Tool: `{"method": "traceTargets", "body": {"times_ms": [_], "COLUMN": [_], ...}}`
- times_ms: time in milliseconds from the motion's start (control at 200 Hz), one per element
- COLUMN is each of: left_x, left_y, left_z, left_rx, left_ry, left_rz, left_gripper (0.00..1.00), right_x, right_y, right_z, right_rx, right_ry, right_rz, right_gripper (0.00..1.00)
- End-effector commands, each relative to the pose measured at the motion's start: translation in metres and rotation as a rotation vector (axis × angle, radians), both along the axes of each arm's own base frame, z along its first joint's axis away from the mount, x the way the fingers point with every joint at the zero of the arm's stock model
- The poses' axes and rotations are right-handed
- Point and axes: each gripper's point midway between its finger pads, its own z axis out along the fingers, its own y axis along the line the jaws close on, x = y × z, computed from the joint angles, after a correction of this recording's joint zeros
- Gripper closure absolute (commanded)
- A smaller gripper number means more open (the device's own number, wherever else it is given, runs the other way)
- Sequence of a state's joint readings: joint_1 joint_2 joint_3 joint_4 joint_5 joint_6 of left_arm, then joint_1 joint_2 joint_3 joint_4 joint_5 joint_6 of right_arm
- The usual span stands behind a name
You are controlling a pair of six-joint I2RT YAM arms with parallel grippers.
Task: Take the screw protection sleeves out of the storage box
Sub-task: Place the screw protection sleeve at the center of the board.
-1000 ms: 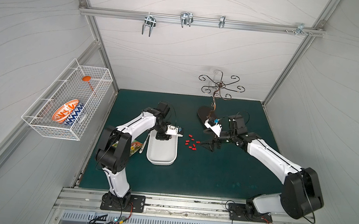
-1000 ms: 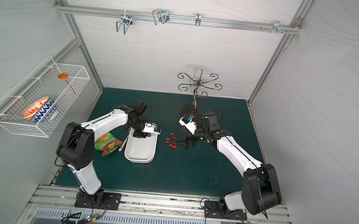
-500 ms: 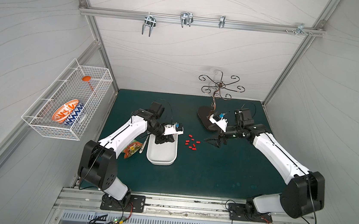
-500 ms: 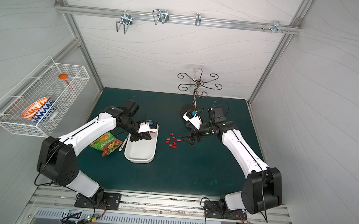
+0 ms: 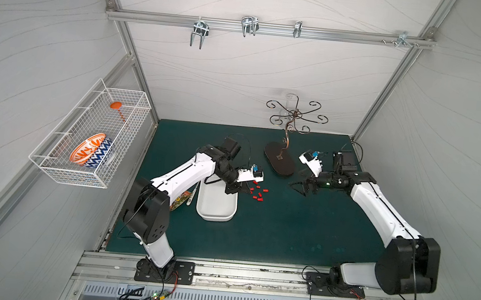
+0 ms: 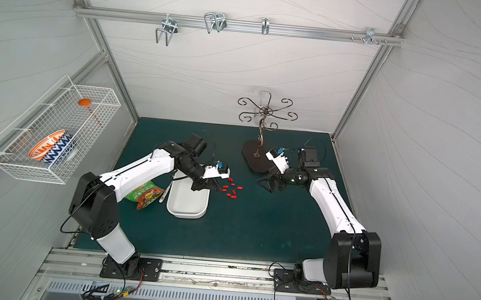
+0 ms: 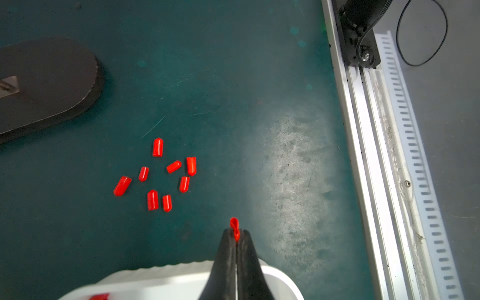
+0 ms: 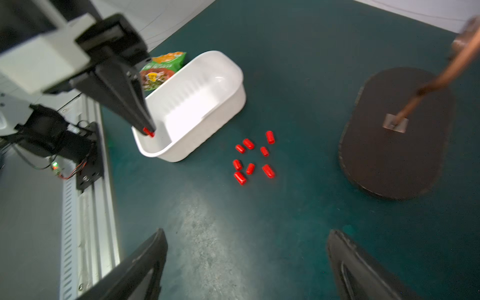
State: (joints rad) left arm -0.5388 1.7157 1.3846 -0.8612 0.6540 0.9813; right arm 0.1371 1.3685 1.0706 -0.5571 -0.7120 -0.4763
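L gripper [image 7: 236, 235] is closed on one red sleeve [image 7: 234, 225], pinched at the very tips w/ most of it sticking out past them. In L wrist view the tips show just beyond the rim of the white box [image 7: 155, 278], against the green surface [image 7: 233, 78]. In R wrist view it's raised off the surface at the box end nearest the rail.

Eight loose sleeves [image 8: 250, 168] lie flat in a cluster on the surface just beside the box, between it and the dark oval stand base [image 8: 394, 155]. None touch the box. In both top views the cluster sits right by the L gripper tips. A blurred red bit [image 7: 98, 296] shows inside the box at frame edge, prob. another sleeve.

R gripper [image 8: 245, 231] has jaws spread wide w/ nothing between them. It hangs above the surface near the stand base, apart from the cluster.

Snack pack [image 6: 144, 195] and pen [image 6: 165, 194] lie on the box's other side, pen just beside its wall.
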Motion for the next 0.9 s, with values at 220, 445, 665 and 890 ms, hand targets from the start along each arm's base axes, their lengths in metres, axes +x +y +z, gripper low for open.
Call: {"method": "traceTargets", "body": {"times_ms": [220, 445, 665, 890], "left_x": [0.04, 0.067, 0.075, 0.077], "left_y": [-0.059, -0.08, -0.088, -0.082], "left_z": [-0.046, -0.082, -0.1, -0.107], "left_rx": [0.124, 0.194, 0.224, 0.266], "left_ry": [-0.122, -0.124, -0.121, -0.14], "left_rz": [-0.031, 0.005, -0.002, -0.016], "left_gripper": [1.0, 0.96, 0.87, 0.81], "right_x": [0.037, 0.039, 0.039, 0.04], "right_y": [-0.066, -0.071, -0.07, -0.067], "right_z": [0.004, 0.0, -0.003, -0.008], "right_rx": [-0.085, -0.097, -0.09, -0.081], "right_ry": [-0.013, -0.003, 0.008, 0.029], "right_rz": [-0.313, -0.332, -0.329, -0.319], "right_gripper": [0.01, 0.01, 0.01, 0.01]}}
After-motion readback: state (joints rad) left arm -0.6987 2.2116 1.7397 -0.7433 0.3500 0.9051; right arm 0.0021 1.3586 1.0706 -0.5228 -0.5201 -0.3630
